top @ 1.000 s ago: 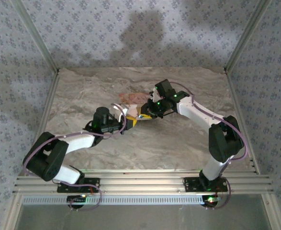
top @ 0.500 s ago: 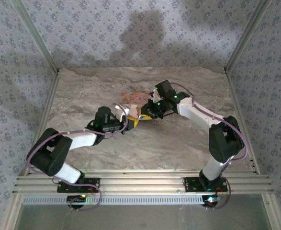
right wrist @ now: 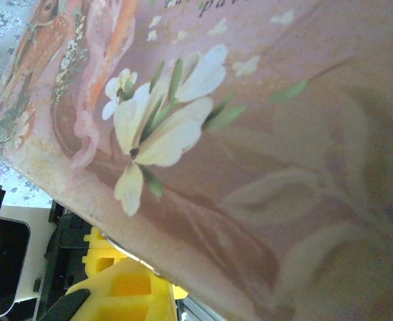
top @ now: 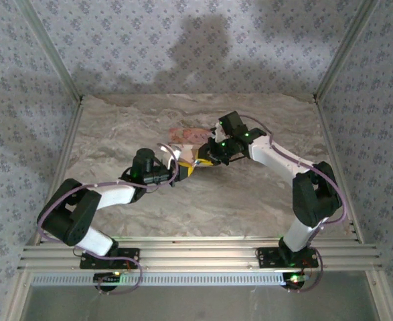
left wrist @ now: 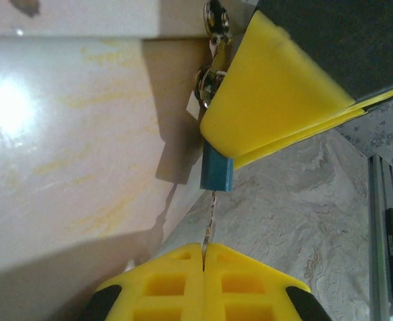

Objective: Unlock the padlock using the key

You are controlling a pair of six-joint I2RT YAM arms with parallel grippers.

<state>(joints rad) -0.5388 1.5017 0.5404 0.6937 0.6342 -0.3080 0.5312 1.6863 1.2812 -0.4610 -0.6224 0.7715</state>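
Observation:
The padlock (left wrist: 216, 175) looks like a small blue block hanging below shiny metal loop parts (left wrist: 208, 81) at the corner of the pink picture-printed box (top: 186, 136). The key (left wrist: 209, 217), a thin toothed blade, runs from the block's underside down into my left gripper (left wrist: 203, 249), which is shut on it. My right gripper (top: 207, 156) meets the left one (top: 185, 166) at the box corner. Its yellow fingers (left wrist: 276, 93) lie close together, with the block's top tucked at their tips. The flowered side of the box (right wrist: 250, 134) hides most of the right fingers (right wrist: 126, 287).
Marbled tabletop (top: 250, 200) stretches to the right of and in front of the grippers. Patterned walls (top: 196, 47) and metal frame posts (top: 333, 60) enclose the table. A rail (top: 196, 254) runs along the near edge by the arm bases.
The left arm's elbow has swung slightly right and forward. Both grippers have stayed together at the box corner.

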